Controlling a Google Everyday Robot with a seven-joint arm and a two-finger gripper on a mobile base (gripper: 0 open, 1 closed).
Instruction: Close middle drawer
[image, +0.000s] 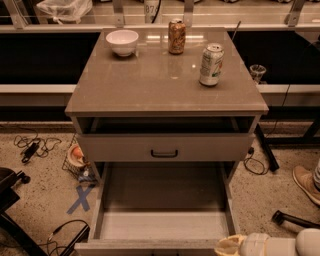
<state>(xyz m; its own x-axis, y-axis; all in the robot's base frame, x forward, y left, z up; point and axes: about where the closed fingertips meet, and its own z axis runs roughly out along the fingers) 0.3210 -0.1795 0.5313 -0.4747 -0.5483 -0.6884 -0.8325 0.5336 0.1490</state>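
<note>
The middle drawer (162, 225) is pulled far out of the grey-beige cabinet (165, 85), showing its pale inside. Its front edge runs along the bottom of the view and its handle is out of view. The top drawer (164, 147), with a small dark handle, stands slightly out above it. My gripper (231, 246) is at the bottom right, against the front right corner of the middle drawer. The pale arm behind it runs off to the right.
On the cabinet top stand a white bowl (122, 41), a brown can (176, 36) and a green-white can (211, 64). Cables (32, 146), a blue tape cross (81, 198) and a wire basket (76, 159) lie on the floor at left. A person's shoe (306, 183) is at right.
</note>
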